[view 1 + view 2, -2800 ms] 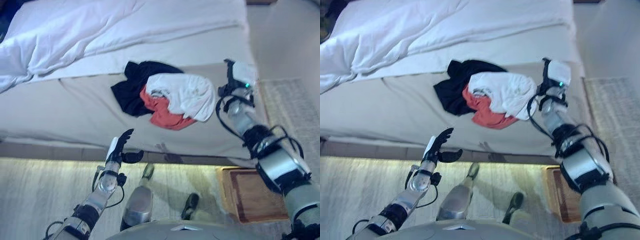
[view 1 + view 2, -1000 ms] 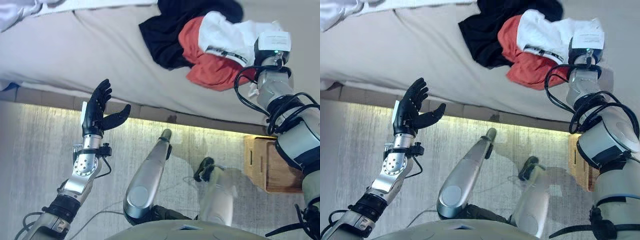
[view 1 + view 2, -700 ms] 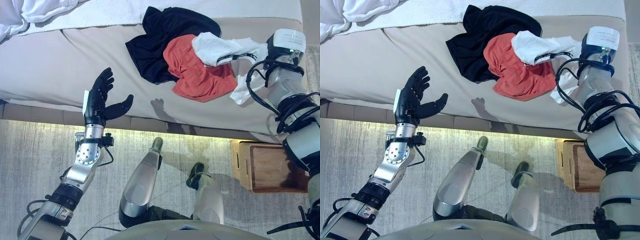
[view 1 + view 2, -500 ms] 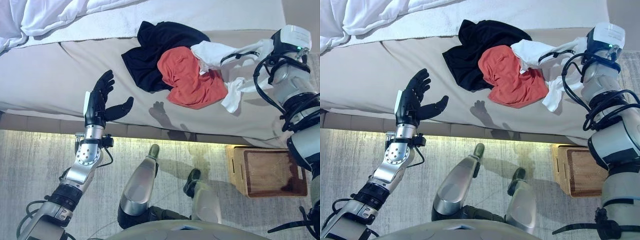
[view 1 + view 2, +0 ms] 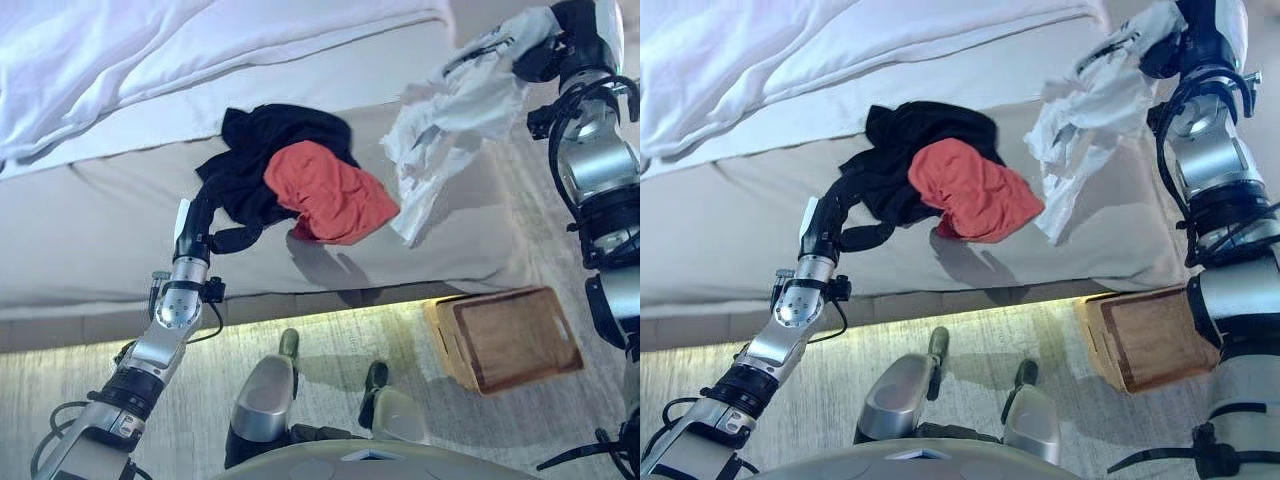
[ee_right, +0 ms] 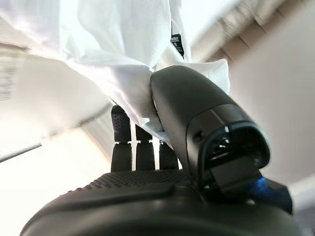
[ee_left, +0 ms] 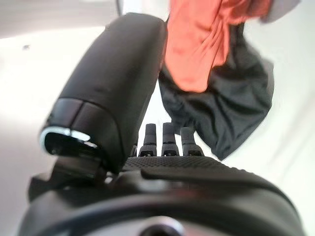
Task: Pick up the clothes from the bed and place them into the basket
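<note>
Left eye view: right hand raised over bed corner, white garment hanging from it, clear of mattress. Black garment and red garment heaped on bed. Wooden basket on floor beside bed. Left hand at black garment's edge.

Left wrist view: fingers straight, spread wide, holding nothing.

Right wrist view: fingers and thumb pinching white garment.

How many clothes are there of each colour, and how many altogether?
White garment, held up in the right hand: 1
Red garment, on the bed: 1
Black garment, on the bed: 1
Total: 3
</note>
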`<state>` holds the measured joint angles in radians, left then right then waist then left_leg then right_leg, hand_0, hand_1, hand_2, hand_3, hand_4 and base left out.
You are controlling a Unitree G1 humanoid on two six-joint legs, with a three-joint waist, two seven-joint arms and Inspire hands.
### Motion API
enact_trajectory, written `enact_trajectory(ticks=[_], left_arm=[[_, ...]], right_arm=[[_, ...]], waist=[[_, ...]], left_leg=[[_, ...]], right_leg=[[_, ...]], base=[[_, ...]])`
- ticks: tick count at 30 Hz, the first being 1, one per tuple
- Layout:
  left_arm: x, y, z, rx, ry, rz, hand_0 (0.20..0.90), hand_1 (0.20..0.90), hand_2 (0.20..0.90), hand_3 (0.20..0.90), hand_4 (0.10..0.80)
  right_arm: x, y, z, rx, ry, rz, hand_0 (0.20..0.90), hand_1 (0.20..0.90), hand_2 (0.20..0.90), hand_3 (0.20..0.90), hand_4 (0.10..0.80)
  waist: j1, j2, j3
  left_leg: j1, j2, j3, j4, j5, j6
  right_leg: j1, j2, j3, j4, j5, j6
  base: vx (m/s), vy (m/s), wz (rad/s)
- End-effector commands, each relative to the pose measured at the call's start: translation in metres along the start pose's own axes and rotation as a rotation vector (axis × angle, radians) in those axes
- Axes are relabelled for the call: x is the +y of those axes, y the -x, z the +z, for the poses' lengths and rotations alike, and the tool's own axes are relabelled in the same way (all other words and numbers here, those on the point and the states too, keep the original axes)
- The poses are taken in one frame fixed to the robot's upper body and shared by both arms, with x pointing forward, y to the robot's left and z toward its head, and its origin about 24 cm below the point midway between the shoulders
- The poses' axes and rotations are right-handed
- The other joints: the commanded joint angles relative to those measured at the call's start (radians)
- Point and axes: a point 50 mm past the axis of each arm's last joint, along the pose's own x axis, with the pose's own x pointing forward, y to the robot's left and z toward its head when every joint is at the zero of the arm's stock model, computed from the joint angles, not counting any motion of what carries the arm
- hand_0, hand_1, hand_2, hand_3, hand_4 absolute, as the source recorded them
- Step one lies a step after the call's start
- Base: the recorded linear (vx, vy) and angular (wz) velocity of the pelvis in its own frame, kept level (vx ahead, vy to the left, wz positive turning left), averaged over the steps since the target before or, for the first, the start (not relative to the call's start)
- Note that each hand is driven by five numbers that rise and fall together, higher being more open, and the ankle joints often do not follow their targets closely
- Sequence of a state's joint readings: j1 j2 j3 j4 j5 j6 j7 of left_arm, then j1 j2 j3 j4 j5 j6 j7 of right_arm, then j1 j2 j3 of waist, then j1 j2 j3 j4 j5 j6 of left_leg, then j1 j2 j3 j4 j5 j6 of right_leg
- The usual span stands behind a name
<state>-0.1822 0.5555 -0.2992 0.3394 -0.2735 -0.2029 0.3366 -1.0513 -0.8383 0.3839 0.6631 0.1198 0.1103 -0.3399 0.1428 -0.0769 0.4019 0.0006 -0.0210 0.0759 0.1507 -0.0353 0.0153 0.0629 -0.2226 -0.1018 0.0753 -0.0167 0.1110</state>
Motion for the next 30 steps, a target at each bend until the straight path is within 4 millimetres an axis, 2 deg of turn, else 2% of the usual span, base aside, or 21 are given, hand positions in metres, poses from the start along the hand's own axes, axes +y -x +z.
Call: enact_trajectory(ticks=[1,8,15,25,30], left_arm=[[-0.017,0.01,-0.008,-0.007,0.007,-0.008,0.9,0.9,0.9,0.9,0.8],[-0.03,0.008,-0.023,0.081,-0.038,-0.069,0.9,0.9,0.9,0.9,0.8],[-0.042,0.003,-0.025,0.109,-0.073,-0.12,0.9,0.9,0.9,0.9,0.8],[-0.042,0.002,-0.029,0.13,-0.09,-0.107,0.9,0.9,0.9,0.9,0.8],[-0.043,0.001,-0.028,0.125,-0.099,-0.103,0.9,0.9,0.9,0.9,0.8]], right_arm=[[-0.028,-0.002,0.011,-0.125,0.015,-0.121,0.3,0.3,0.3,0.2,0.1],[-0.062,-0.004,0.018,-0.139,0.041,-0.227,0.3,0.3,0.3,0.2,0.1],[-0.091,-0.004,0.027,-0.147,0.049,-0.336,0.3,0.3,0.3,0.2,0.1],[-0.097,0.005,0.023,-0.137,0.042,-0.34,0.3,0.3,0.3,0.2,0.1],[-0.08,0.008,0.014,-0.098,0.074,-0.23,0.3,0.3,0.3,0.2,0.1]], waist=[[-0.07,0.022,-0.229],[-0.142,0.031,-0.262],[-0.198,0.036,-0.28],[-0.238,0.036,-0.287],[-0.245,0.037,-0.282]], left_leg=[[0.057,0.13,-0.031,-0.085,-0.003,-0.061],[0.126,0.151,0.012,-0.207,0.037,-0.087],[0.151,0.154,0.051,-0.238,0.029,-0.094],[0.158,0.163,0.086,-0.238,0.02,-0.103],[0.162,0.162,0.093,-0.238,0.016,-0.103]], right_leg=[[-0.018,0.019,0.022,0.015,0.032,-0.007],[0.0,0.055,0.07,-0.081,0.075,0.0],[0.003,0.083,0.103,-0.138,0.097,-0.002],[-0.004,0.099,0.116,-0.158,0.106,-0.007],[-0.007,0.099,0.117,-0.16,0.107,-0.005]], base=[[-0.001,-0.018,-0.44],[-0.012,-0.037,-0.32],[-0.01,-0.033,-0.17],[-0.012,-0.041,-0.13],[-0.014,-0.016,-0.05]])
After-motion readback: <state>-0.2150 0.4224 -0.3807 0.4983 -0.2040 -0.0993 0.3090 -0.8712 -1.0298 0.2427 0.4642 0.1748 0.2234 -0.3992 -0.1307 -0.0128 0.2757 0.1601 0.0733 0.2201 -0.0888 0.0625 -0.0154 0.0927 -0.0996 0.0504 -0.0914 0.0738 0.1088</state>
